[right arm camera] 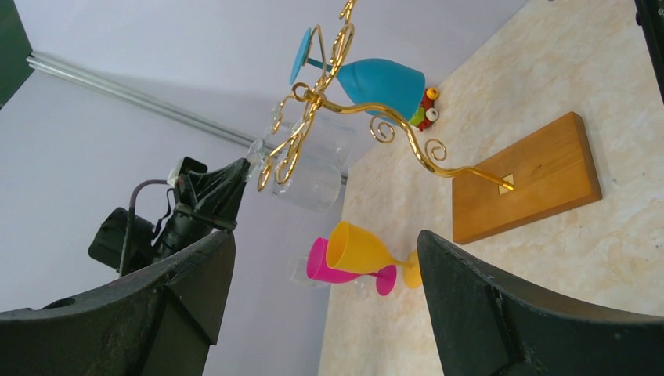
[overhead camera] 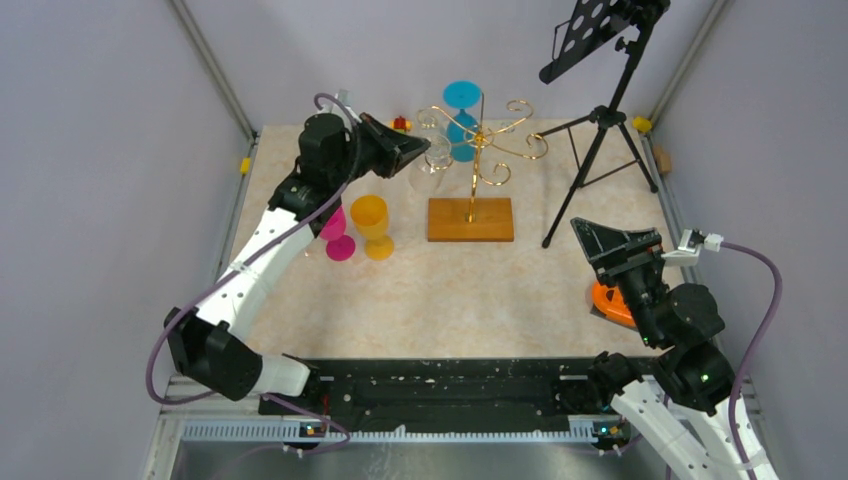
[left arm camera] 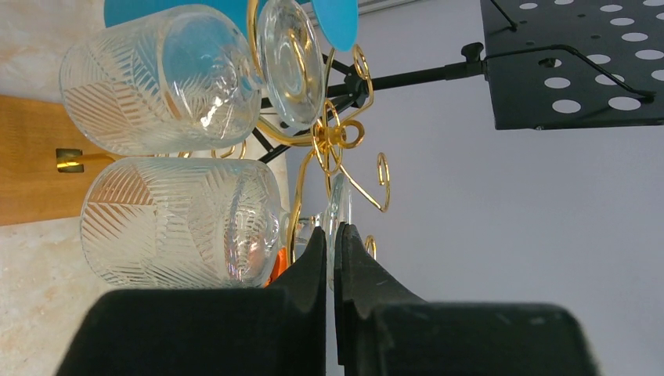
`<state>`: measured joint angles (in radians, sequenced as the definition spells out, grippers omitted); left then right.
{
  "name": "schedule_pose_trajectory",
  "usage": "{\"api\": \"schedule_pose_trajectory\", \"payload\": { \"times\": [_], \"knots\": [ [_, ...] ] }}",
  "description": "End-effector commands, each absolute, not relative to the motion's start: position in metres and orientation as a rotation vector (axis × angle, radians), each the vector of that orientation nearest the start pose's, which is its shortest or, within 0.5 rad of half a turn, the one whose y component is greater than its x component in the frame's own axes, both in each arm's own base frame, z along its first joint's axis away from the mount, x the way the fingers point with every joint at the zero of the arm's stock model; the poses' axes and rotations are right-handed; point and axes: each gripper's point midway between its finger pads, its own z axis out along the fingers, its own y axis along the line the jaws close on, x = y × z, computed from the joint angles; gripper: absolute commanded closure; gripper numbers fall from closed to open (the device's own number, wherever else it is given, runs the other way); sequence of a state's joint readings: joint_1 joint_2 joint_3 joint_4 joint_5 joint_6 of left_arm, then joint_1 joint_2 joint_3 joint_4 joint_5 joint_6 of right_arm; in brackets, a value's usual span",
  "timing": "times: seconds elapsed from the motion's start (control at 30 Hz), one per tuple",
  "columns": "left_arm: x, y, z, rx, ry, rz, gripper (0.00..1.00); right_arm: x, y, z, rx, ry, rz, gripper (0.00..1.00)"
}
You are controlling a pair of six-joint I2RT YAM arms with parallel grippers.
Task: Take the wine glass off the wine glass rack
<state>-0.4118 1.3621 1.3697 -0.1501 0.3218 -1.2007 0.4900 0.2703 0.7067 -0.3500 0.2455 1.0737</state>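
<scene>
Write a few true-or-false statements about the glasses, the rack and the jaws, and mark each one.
1. The blue glass hangs on the rack. True.
2. The yellow glass hangs on the rack. False: it stands on the table beside the pink glass.
3. The right jaws are shut. False: they stand wide open.
4. The left jaws are shut, up by the clear glasses on the rack. True.
</scene>
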Motion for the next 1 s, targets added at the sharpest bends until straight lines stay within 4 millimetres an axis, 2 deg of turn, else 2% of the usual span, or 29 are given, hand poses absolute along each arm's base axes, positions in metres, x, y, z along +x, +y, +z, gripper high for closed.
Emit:
{"api": "schedule_pose_trajectory", "payload": {
  "times": [0.0,0.1,0.27,0.77,0.97],
  "knots": [
    [0.364,-0.264,0.445,-0.349,1.702,-1.507,1.00,0.190,0.089,0.355,0.646,1.402,1.057,0.13],
    [0.363,-0.274,0.441,-0.299,1.736,-1.544,1.00,0.191,0.089,0.354,0.647,1.405,1.056,0.13],
    [0.355,-0.286,0.450,-0.204,1.726,-1.600,1.00,0.192,0.089,0.352,0.648,1.408,1.052,0.13],
    [0.315,-0.297,0.455,-0.018,1.757,-1.674,1.00,0.193,0.098,0.353,0.622,1.403,1.098,0.10],
    [0.308,-0.299,0.451,0.023,1.778,-1.680,1.00,0.192,0.104,0.355,0.598,1.397,1.131,0.09]
  ]
}}
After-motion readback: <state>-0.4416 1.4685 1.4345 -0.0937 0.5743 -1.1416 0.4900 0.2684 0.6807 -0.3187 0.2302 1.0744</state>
